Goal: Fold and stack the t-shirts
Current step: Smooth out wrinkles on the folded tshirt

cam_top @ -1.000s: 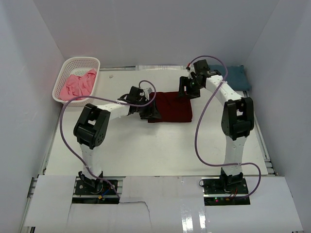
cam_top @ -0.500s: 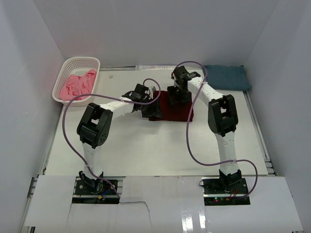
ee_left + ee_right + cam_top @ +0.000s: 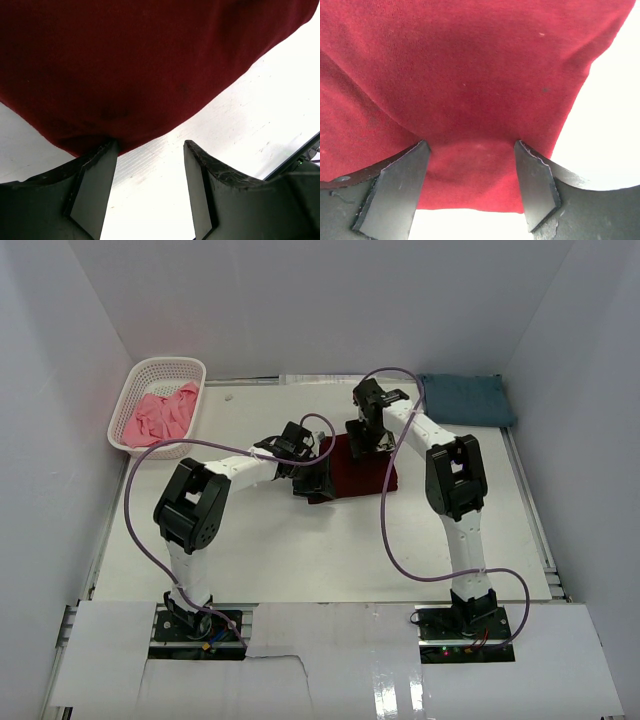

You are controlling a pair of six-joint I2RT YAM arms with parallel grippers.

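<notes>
Maroon shirt [image 3: 362,468] sits folded mid-table [image 3: 300,550] with both grippers at it, fingers apart on both and nothing clamped. Left gripper [image 3: 150,145] is right at the cloth edge, gap mostly over bare table. Closing there could miss or catch only the top layer and peel the fold open. Right gripper [image 3: 471,144] has cloth across its gap, so if only it grabs, a one-sided pull would skew the fold. Blue shirt [image 3: 465,400] lies far right, pink shirt [image 3: 160,415] in the basket [image 3: 190,368].

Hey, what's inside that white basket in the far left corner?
A crumpled pink t-shirt lies in the white basket; anything beneath the cloth is covered.
</notes>
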